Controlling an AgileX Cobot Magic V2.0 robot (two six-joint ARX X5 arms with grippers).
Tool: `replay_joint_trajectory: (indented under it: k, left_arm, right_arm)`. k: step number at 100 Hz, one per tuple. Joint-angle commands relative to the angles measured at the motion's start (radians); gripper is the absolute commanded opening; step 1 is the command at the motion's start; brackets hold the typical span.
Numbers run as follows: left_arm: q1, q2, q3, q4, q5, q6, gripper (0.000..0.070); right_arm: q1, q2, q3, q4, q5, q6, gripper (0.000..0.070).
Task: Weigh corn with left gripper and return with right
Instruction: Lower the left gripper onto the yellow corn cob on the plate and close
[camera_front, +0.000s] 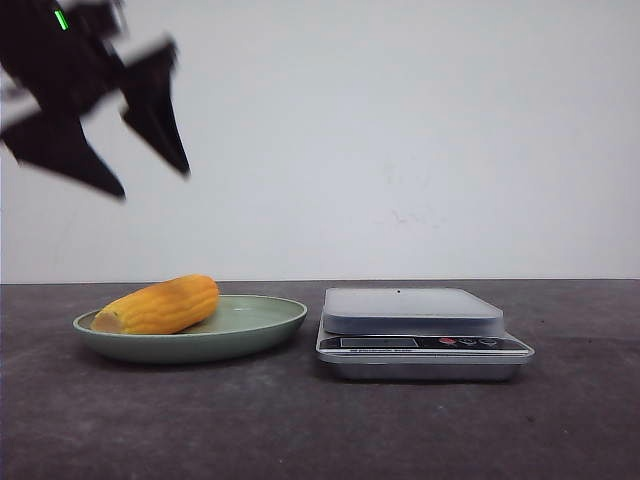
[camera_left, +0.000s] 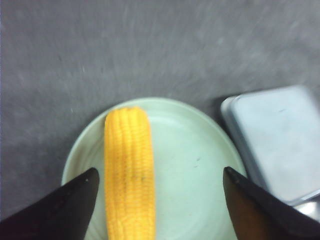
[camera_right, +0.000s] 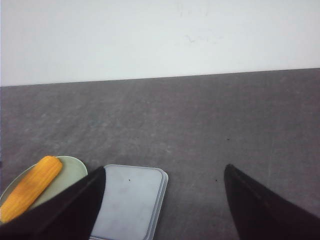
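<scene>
Yellow-orange and ribbed, the corn (camera_front: 160, 305) lies on its side in the pale green plate (camera_front: 255, 328), resting toward the plate's left part with its paler cut end pointing left in the front view. Nothing touches it yet. Just to the right of the plate, nearly touching its rim, stands a small digital kitchen scale (camera_front: 420, 335) with a grey weighing platform that carries nothing and a display strip facing the camera; the reading is too small to tell. Both sit on a dark grey table (camera_front: 300, 430) before a plain white wall.

The left gripper (camera_front: 150, 165) hangs high above the plate, blurred in the front view, its fingers spread wide. In the left wrist view the corn (camera_left: 129, 175) lies between the two dark fingertips (camera_left: 65, 205) but close to one of them rather than centred, and its long axis runs along the view, so the fingers would close across its narrow girth. That alignment suits a firm pinch on a round cob; a small sideways correction may be needed before descending.

The right gripper (camera_right: 162, 205) is also wide open and holds nothing. Its wrist camera looks over the scale (camera_right: 130, 200) and an edge of the plate (camera_right: 75, 172), which suggests it waits on the far side so it can take the corn back after weighing. The task appears to be at its first step: reaching for the corn.
</scene>
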Motion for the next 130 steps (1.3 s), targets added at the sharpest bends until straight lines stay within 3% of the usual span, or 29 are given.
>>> replay_joint_trajectory:
  k: [1, 42, 47, 56, 62, 103, 117, 130]
  left_arm:
    - [-0.009, 0.057, 0.013, 0.027, -0.004, 0.018, 0.0469]
    - [-0.039, 0.225, 0.013, 0.030, -0.058, 0.071, 0.0459]
    - [-0.043, 0.225, 0.013, 0.030, -0.066, 0.075, 0.0412]
    - [-0.050, 0.225, 0.013, 0.031, -0.071, 0.086, 0.0267]
    - [-0.053, 0.225, 0.013, 0.024, -0.077, 0.097, 0.0239]
    - [-0.069, 0.226, 0.013, 0.008, -0.103, 0.103, 0.0246]
    - [-0.082, 0.226, 0.013, 0.009, -0.104, 0.103, 0.0355]
    - [-0.089, 0.226, 0.013, 0.010, -0.106, 0.103, 0.0347]
  right_arm:
    - [0.004, 0.002, 0.016, 0.009, -0.002, -0.018, 0.0472]
    - [0.003, 0.002, 0.016, 0.010, 0.000, -0.023, 0.0472]
    - [0.003, 0.002, 0.016, 0.010, 0.001, -0.023, 0.0472]
    - [0.003, 0.002, 0.016, 0.010, 0.001, -0.023, 0.0472]
    - [0.003, 0.002, 0.016, 0.009, 0.000, -0.022, 0.0472]
    - [0.003, 0.001, 0.016, 0.009, -0.001, -0.019, 0.0472]
    - [0.003, 0.001, 0.016, 0.009, -0.002, -0.019, 0.0472]
    - [0.003, 0.001, 0.016, 0.009, -0.002, -0.019, 0.0472]
